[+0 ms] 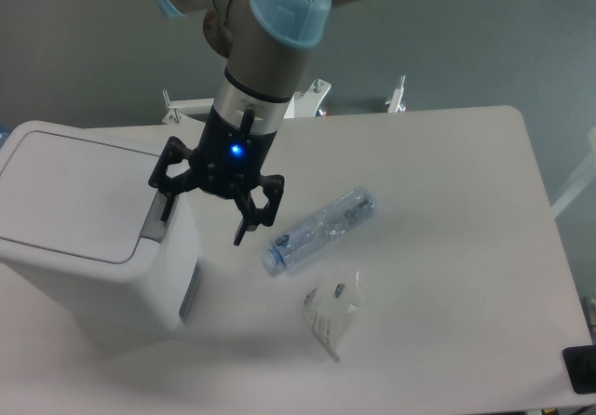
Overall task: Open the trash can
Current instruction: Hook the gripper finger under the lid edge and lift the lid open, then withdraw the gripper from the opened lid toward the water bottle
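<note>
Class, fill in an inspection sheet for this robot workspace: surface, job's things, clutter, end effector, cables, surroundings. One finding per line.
Surface: white table, no spills seen.
Job's things: trash can at the left, lid shut, grey latch on its rim.
Clutter: clear plastic bottle lying on its side; small clear bag beside it.
End effector: end effector open, one finger by the latch, holding nothing.
Cables: nothing seen.
Surroundings: grey floor; white frame behind the table.

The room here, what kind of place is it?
Probably a robotics lab or test room: an industrial robot arm works over a plain white table holding a white trash can, a plastic bottle and a small bag.
</note>
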`<act>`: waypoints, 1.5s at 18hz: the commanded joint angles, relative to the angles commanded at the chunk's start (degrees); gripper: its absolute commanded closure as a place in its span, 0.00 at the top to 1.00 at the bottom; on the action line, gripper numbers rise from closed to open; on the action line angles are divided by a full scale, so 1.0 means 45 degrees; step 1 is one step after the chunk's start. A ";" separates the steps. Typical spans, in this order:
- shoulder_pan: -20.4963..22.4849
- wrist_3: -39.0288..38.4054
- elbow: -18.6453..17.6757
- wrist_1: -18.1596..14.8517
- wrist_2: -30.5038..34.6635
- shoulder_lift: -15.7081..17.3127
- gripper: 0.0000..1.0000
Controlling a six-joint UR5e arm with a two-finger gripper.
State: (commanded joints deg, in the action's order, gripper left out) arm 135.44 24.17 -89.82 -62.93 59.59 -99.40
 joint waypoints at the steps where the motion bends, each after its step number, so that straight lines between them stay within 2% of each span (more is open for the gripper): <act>1: 0.0000 0.0019 -0.0019 0.0000 0.0019 -0.0020 1.00; 13: -0.0020 0.0117 0.0234 0.0020 0.0020 0.0019 1.00; 16: 0.0175 0.0292 0.0332 0.0545 0.0117 0.0000 1.00; 20: 0.0682 0.1831 0.0390 0.0917 0.1557 -0.0078 1.00; 23: 0.1268 0.3647 0.0468 0.1366 0.2946 -0.0292 1.00; 27: 0.2302 0.4449 0.0508 0.1407 0.3241 -0.1267 1.00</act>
State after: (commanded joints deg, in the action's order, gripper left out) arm 145.80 44.19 -87.54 -56.60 74.17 -105.10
